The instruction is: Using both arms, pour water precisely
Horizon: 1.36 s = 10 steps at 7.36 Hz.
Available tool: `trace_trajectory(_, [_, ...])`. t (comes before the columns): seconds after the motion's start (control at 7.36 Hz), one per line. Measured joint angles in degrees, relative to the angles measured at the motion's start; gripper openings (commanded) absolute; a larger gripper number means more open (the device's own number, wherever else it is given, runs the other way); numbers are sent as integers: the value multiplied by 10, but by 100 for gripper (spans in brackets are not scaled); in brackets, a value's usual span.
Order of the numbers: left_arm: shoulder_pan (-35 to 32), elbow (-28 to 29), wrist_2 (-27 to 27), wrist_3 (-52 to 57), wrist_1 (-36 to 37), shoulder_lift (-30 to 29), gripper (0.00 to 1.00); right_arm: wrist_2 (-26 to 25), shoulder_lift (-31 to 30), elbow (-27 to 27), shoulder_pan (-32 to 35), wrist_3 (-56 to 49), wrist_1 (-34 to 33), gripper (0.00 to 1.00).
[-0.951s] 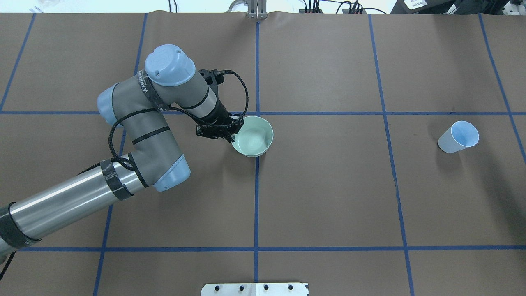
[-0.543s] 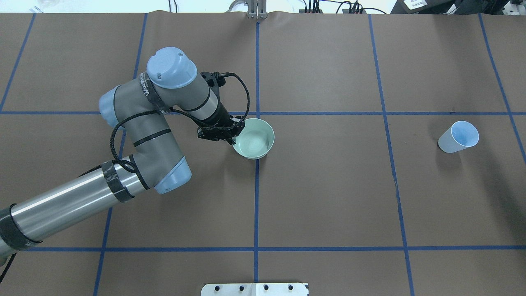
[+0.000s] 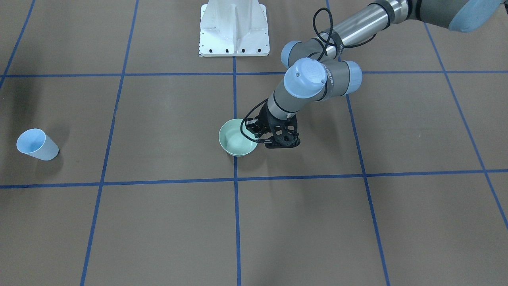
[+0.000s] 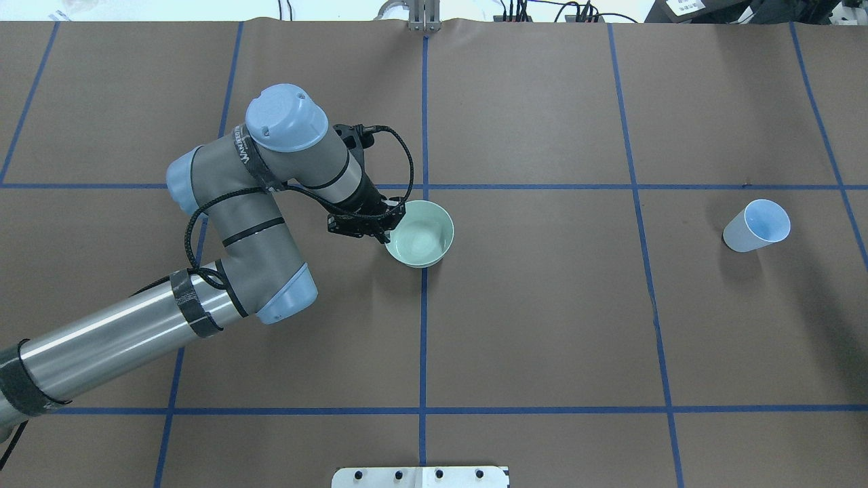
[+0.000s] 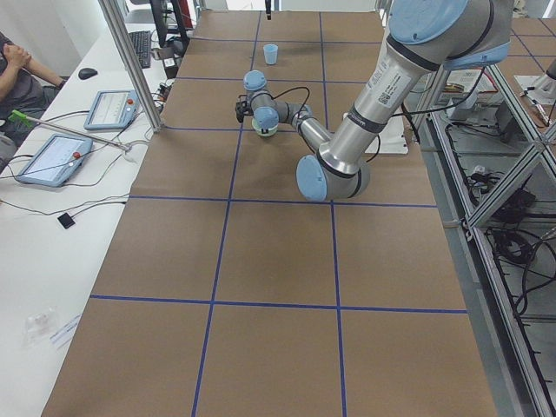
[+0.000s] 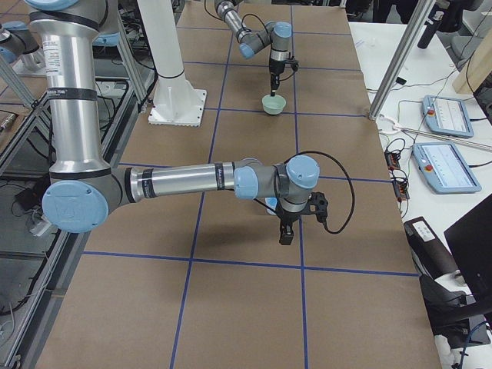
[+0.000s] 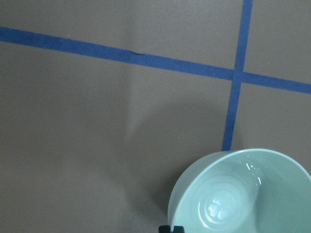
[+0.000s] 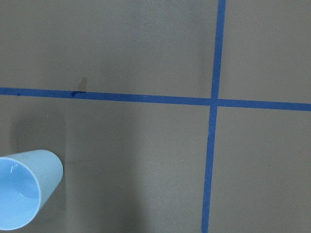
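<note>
A mint green bowl (image 4: 422, 237) (image 3: 236, 140) (image 7: 243, 191) sits near the table's middle on a blue tape line. My left gripper (image 4: 390, 222) (image 3: 257, 137) is shut on the bowl's rim on the robot's left side, with the left arm (image 4: 244, 203) reaching in over the table. A light blue cup (image 4: 757, 225) (image 3: 36, 144) (image 8: 24, 191) stands alone far to the robot's right. My right gripper (image 6: 286, 231) shows only in the exterior right view, hanging above the table near the cup; it is open. Water is not clearly visible.
The brown table cover (image 4: 542, 325) is marked with a blue tape grid. The white base plate (image 3: 234, 29) is at the robot's edge. Control tablets (image 5: 52, 158) and a seated person (image 5: 13, 69) are at the side bench, beside an aluminium post (image 5: 130, 69).
The left arm has shifted slightly toward the robot and to the right, and the bowl has moved with it. The cup has stayed put.
</note>
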Motion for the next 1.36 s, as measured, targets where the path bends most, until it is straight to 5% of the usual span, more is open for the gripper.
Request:
trace_trajectory(0.14, [1,0,0,0,0,0,77,0,0,-1,0,0,0,99])
trace_trajectory(0.27, [2,0,0,0,0,-1,99,0,0,-1,0,0,0,99])
trace_trajectory(0.95, [-14,-46,-8,-21,-1,6,100,18,1,1,-6,-1,22,99])
trace_trajectory(1.36, [-44,-124,-18,-21,-1,75,100,25,-13,2,-78,19,160,99])
